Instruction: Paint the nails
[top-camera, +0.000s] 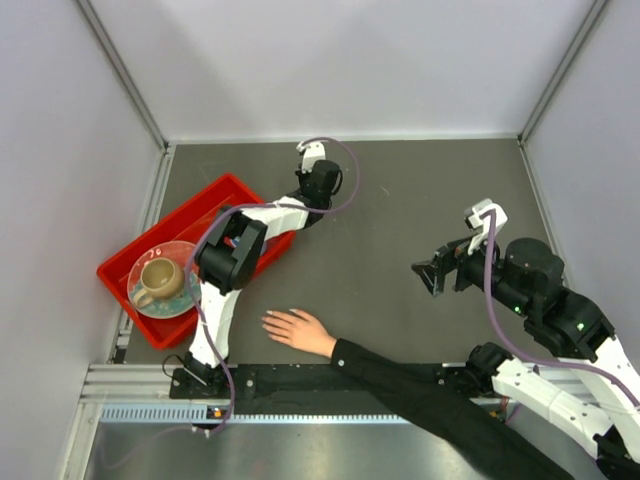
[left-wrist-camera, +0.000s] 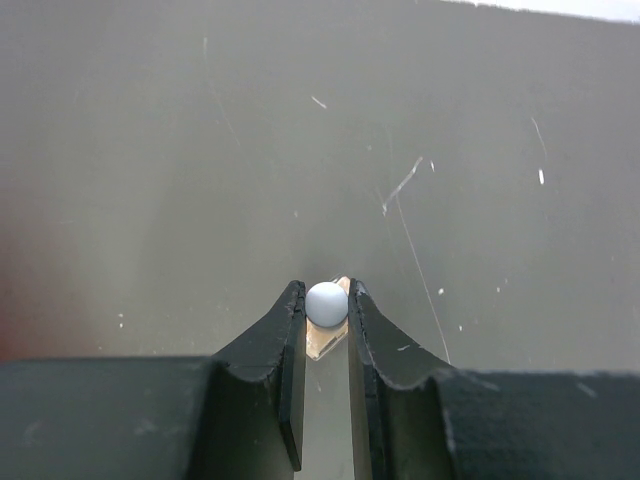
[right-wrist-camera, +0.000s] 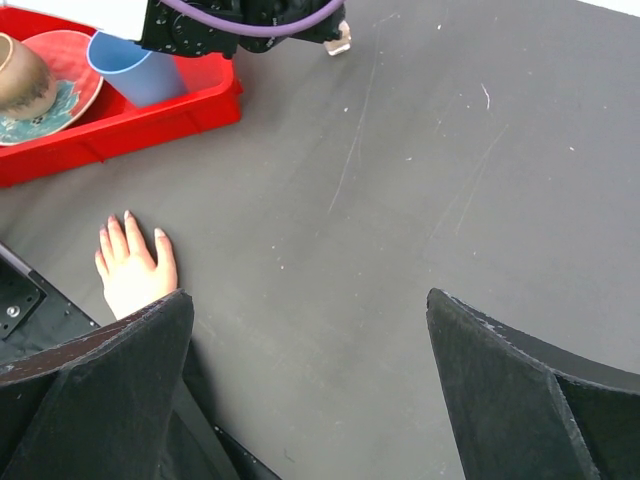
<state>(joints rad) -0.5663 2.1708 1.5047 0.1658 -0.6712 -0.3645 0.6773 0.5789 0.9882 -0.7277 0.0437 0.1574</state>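
A flesh-toned hand (top-camera: 297, 331) with a black sleeve (top-camera: 430, 395) lies flat on the dark mat near the front edge. Its pale nails (top-camera: 268, 319) point left; they also show in the right wrist view (right-wrist-camera: 125, 216). My left gripper (top-camera: 320, 180) is at the back, beyond the red tray. In its wrist view it (left-wrist-camera: 326, 290) is shut on a small polish bottle (left-wrist-camera: 326, 304) with a pale round top. The bottle also shows in the right wrist view (right-wrist-camera: 338, 44), low over the mat. My right gripper (top-camera: 427, 272) is open and empty, right of the hand, its fingers (right-wrist-camera: 120, 370) wide apart.
A red tray (top-camera: 215, 196) at the left holds a plate with a tan mug (top-camera: 158, 280) and a blue cup (right-wrist-camera: 135, 70). Grey walls close the back and sides. A metal rail (top-camera: 130, 385) runs along the front edge.
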